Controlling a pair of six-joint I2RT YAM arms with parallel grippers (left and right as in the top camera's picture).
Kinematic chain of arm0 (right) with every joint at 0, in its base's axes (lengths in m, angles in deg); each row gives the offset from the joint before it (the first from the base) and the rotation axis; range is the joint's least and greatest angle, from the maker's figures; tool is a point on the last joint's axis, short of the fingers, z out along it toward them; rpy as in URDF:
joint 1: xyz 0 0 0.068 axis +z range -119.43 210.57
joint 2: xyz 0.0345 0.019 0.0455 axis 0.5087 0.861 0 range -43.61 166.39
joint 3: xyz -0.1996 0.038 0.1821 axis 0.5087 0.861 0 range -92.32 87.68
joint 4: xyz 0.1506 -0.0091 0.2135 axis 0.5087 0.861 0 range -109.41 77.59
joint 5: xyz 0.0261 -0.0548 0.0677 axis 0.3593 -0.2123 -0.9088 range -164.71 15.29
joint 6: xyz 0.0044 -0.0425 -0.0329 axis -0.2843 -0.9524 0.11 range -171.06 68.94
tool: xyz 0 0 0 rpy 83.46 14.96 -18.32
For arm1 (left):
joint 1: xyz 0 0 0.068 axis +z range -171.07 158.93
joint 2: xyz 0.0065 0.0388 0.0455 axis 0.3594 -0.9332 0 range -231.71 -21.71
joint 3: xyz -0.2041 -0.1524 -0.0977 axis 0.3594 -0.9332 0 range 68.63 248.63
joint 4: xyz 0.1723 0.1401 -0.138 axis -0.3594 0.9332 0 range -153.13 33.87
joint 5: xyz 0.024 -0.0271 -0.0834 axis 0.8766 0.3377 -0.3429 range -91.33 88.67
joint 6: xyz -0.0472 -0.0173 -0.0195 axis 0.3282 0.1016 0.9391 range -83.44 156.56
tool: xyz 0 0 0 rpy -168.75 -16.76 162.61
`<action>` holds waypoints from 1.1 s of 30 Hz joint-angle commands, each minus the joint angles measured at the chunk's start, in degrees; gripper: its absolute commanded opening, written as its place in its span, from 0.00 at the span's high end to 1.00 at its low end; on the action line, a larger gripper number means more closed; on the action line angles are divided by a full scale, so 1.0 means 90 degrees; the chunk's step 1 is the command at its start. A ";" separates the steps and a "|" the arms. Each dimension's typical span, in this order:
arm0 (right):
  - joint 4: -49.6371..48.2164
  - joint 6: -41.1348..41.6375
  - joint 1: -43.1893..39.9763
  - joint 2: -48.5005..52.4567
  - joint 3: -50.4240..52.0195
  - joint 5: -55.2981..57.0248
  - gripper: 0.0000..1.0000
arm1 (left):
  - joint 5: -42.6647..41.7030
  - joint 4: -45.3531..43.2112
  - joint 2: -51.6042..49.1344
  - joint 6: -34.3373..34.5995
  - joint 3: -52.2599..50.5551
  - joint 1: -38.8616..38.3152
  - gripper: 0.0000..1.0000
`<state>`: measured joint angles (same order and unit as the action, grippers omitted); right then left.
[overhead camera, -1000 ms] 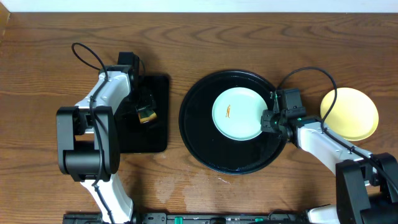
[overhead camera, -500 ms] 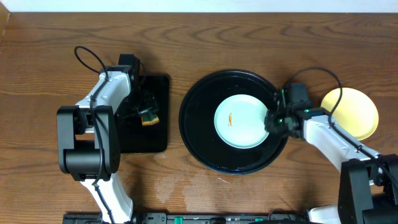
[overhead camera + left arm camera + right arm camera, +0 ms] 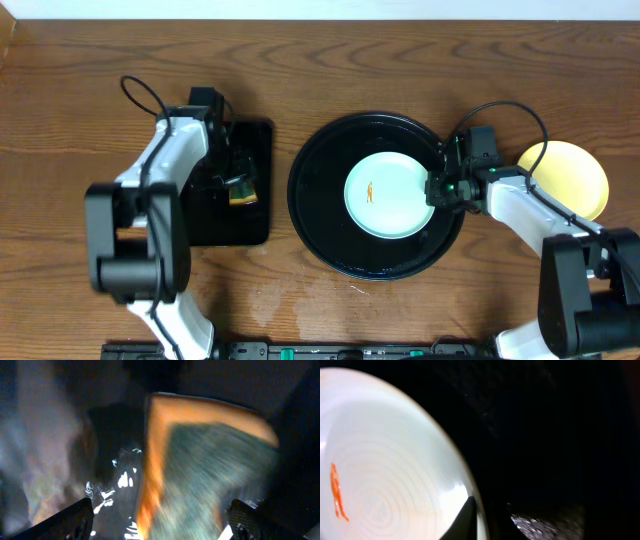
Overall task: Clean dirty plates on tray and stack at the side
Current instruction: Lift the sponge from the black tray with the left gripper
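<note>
Mint plate [image 3: 385,195] sits mid round tray [image 3: 320,230], just left of the right gripper [image 3: 437,190].
Your right arm is the nearer one. Its fingers [image 3: 466,517] straddle the plate's right rim, drawn close, but you cannot tell whether they are clamped on it. The yellow plate [image 3: 575,180] lies on the gripper's other side, off the tray. Your left gripper [image 3: 226,174] hangs wide open and empty over the sponge [image 3: 210,460] on the rectangular tray [image 3: 255,225], well apart.

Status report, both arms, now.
Left gripper open over sponge. Right gripper straddles mint plate rim on tray, grip unclear. Yellow plate aside. Nothing blocking.
</note>
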<state>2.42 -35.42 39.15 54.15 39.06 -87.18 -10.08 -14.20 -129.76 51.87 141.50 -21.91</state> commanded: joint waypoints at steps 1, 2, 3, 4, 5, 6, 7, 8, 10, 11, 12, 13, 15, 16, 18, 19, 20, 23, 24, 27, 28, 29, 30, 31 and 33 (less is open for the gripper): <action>-0.0053 0.0189 -0.0027 0.0435 0.0017 -0.0287 0.99 | -0.0075 0.0010 0.0763 -0.0175 0.0002 -0.0022 0.13; -0.0104 0.0185 -0.0027 0.0486 0.0017 -0.0284 0.99 | -0.0075 0.0007 0.0838 -0.0172 0.0002 -0.0022 0.13; -0.0134 0.0160 -0.0027 0.0510 0.0017 -0.0272 0.99 | -0.0075 0.0007 0.0865 -0.0175 0.0002 -0.0022 0.14; -0.0143 0.0163 -0.0027 0.0515 0.0017 -0.0238 0.99 | -0.0075 0.0007 0.0862 -0.0172 0.0000 -0.0022 0.17; -0.0148 0.0160 -0.0027 0.0515 0.0015 -0.0165 0.99 | -0.0073 -0.0002 0.0833 -0.0172 -0.0019 -0.0022 0.20; -0.0155 0.0151 -0.0027 0.0510 0.0015 -0.0119 0.99 | -0.0068 -0.0044 0.0794 -0.0172 -0.0056 -0.0022 0.24; -0.0165 0.0090 -0.0027 0.0508 0.0015 -0.0119 0.99 | -0.0029 -0.0080 0.0733 -0.0172 -0.0092 -0.0022 0.29; -0.0165 0.0051 -0.0027 0.0508 0.0015 -0.0119 0.99 | 0.0036 -0.0136 0.0668 -0.0170 -0.0134 -0.0022 0.33; -0.0163 0.0012 -0.0027 0.0508 0.0015 -0.0119 0.99 | 0.0066 -0.0311 0.0515 -0.0170 -0.0243 -0.0022 0.35; -0.0163 0.0012 -0.0027 0.0508 0.0015 -0.0119 0.99 | 0.0049 -0.0398 0.0454 -0.0170 -0.0301 -0.0024 0.35; -0.0163 0.0012 -0.0027 0.0508 0.0015 -0.0119 0.99 | 0.0022 -0.0508 0.0372 -0.0172 -0.0372 -0.0029 0.37; -0.0160 0.0010 -0.0027 0.0508 0.0015 -0.0119 0.99 | 0.0024 -0.0583 0.0291 -0.0172 -0.0435 -0.0049 0.41; -0.0160 0.0015 -0.0027 0.0508 0.0015 -0.0119 0.99 | 0.0041 -0.0687 0.0104 -0.0175 -0.0527 -0.0070 0.45; -0.0163 0.0017 -0.0027 0.0508 0.0015 -0.0121 0.99 | 0.0036 -0.0741 0.0005 -0.0177 -0.0556 -0.0085 0.48; -0.0165 0.0017 -0.0027 0.0508 0.0015 -0.0121 0.99 | 0.0041 -0.0845 -0.0226 -0.0318 -0.0576 -0.0136 0.63; -0.0175 0.0017 -0.0027 0.0508 0.0015 -0.0121 0.99 | 0.0044 -0.0899 -0.0347 -0.0393 -0.0576 -0.0163 0.70; -0.0189 0.0017 -0.0027 0.0508 0.0015 -0.0119 0.99 | 0.0046 -0.0945 -0.0471 -0.0430 -0.0576 -0.0194 0.81; -0.0177 0.0017 -0.0027 0.0508 0.0015 -0.0121 0.99 | 0.0044 -0.0993 -0.0780 -0.0437 -0.0576 -0.0238 0.93; -0.0160 0.0017 -0.0027 0.0508 0.0015 -0.0121 0.99 | 0.0041 -0.0962 -0.0818 -0.0435 -0.0576 -0.0238 0.93; -0.0114 0.0017 -0.0027 0.0508 0.0015 -0.0121 0.99 | 0.0056 -0.0770 -0.0702 -0.0437 -0.0522 -0.0209 0.93; -0.0117 0.0017 -0.0027 0.0508 0.0015 -0.0121 0.99 | 0.0102 -0.0670 -0.0605 -0.0437 -0.0478 -0.0194 0.92; -0.0119 0.0017 -0.0027 0.0508 0.0015 -0.0121 0.99 | 0.0194 -0.0571 -0.0495 -0.0435 -0.0430 -0.0172 0.92; -0.0121 0.0017 -0.0027 0.0508 0.0015 -0.0121 0.99 | 0.0265 -0.0478 -0.0364 -0.0435 -0.0384 -0.0155 0.88; -0.0119 0.0017 -0.0027 0.0508 0.0015 -0.0121 0.99 | 0.0323 -0.0440 -0.0228 -0.0437 -0.0362 -0.0138 0.78; -0.0114 0.0015 -0.0027 0.0508 0.0015 -0.0121 0.99 | 0.0362 -0.0391 0.0046 -0.0435 -0.0359 -0.0129 0.58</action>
<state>0.49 -34.76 39.13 55.76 38.12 -89.96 -9.18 -18.92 -132.21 48.31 138.24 -23.66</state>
